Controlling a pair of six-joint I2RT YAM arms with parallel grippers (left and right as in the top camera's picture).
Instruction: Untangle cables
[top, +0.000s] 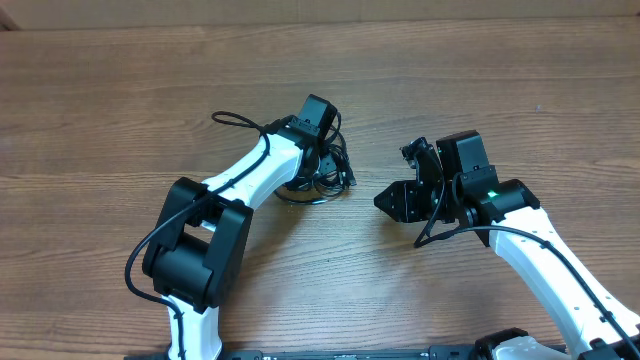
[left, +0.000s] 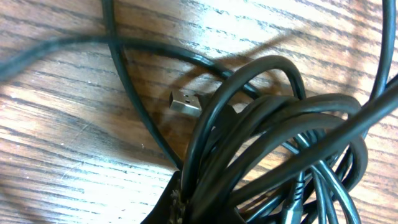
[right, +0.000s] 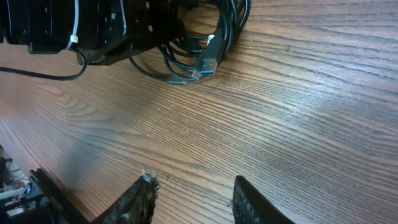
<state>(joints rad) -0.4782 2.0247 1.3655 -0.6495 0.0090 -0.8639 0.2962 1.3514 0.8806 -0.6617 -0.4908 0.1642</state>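
Wooden table (top: 120, 100), brown and grainy, bears the cables (left: 273, 124) coiled near its middle, a silvery plug (left: 185, 102) poking out. On that coil the left gripper (left: 186, 208) is clenched; the right gripper (right: 194, 200) hangs parted and empty beside it.

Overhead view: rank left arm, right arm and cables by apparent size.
1. left arm and right arm: look about alike. The right one is cut off by the frame edge, so they are not ranked against each other.
2. cables: smallest, partly hidden under the left arm.

Coiled black cables (left: 273, 124) on wooden table (left: 62, 137), silvery USB plug (left: 186, 103) beside the loops
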